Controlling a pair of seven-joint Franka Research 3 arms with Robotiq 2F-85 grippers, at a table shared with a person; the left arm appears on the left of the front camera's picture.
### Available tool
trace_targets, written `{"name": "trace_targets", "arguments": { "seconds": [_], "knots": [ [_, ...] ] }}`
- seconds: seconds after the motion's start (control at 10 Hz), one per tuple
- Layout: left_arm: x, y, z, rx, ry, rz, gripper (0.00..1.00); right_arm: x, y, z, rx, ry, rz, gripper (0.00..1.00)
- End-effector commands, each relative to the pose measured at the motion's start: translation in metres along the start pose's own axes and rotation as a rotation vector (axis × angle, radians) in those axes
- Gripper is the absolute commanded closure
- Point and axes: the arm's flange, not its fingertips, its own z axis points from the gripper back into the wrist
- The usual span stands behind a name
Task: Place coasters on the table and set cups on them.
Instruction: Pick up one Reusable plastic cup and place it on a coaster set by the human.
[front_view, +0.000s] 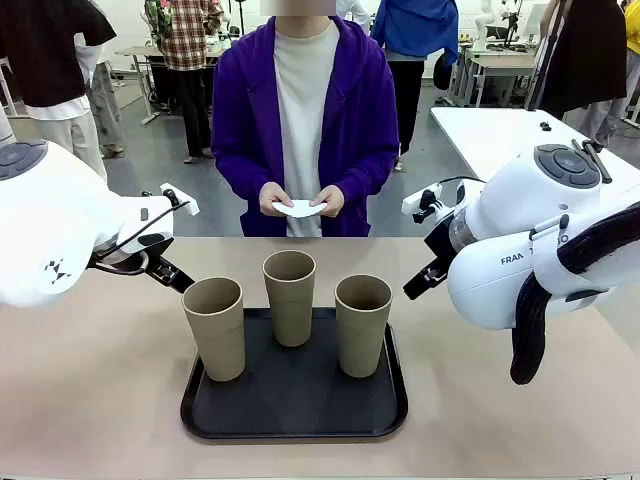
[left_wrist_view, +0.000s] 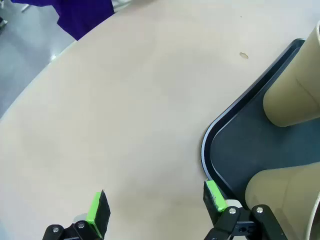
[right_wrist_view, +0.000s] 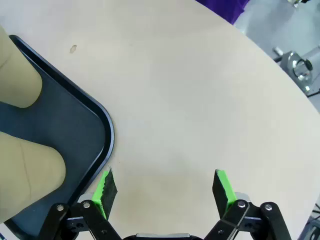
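Cups (front_view: 290, 298) wait on the tray (front_view: 296, 402) by the table's (front_view: 90, 400) robot-side edge, likely because the person's hands (front_view: 276, 198) hold the coasters (front_view: 299, 209); both jaws hang released, flanking it.

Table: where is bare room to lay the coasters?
Bare table left of the tray under the left gripper, right of it under the right gripper, and the strip toward the person. The tray is crowded with three cups.
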Motion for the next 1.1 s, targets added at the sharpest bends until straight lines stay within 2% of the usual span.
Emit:
{"name": "trace_targets", "arguments": {
  "seconds": [0.0, 1.0],
  "knots": [
    [0.0, 0.0, 0.0, 0.0, 0.0, 0.0, 0.0, 0.0, 0.0, 0.0, 0.0, 0.0, 0.0, 0.0],
    [0.0, 0.0, 0.0, 0.0, 0.0, 0.0, 0.0, 0.0, 0.0, 0.0, 0.0, 0.0, 0.0, 0.0]
  ]
}}
